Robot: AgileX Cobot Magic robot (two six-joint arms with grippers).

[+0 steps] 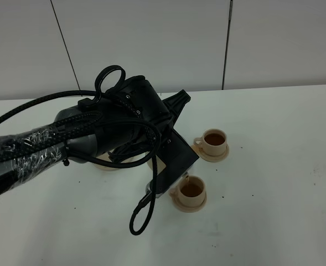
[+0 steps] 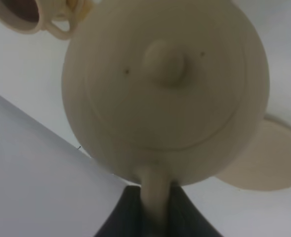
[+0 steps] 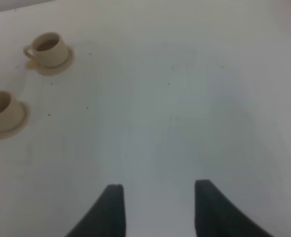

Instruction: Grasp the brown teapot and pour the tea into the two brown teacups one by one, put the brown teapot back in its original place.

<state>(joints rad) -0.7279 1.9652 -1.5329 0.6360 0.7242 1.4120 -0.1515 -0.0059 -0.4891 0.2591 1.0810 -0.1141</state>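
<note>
The brown teapot (image 2: 165, 94) fills the left wrist view, lid and knob facing the camera. My left gripper (image 2: 155, 212) is shut on its loop handle. In the high view my left arm (image 1: 124, 133) covers the pot, tilted over the nearer teacup (image 1: 191, 192). A thin brown stream (image 1: 188, 178) falls into that cup. The farther teacup (image 1: 213, 141) stands on its saucer with tea inside. The wide saucer (image 2: 273, 163) lies bare beside the pot. Both cups (image 3: 49, 49) (image 3: 2, 111) also show in the right wrist view, well away from my open right gripper (image 3: 157, 207).
A black cable loop (image 1: 143, 213) hangs from my left arm toward the white table (image 1: 273, 210). A grey panelled wall (image 1: 207, 39) stands behind the table. Small dark specks dot the tabletop near the cups.
</note>
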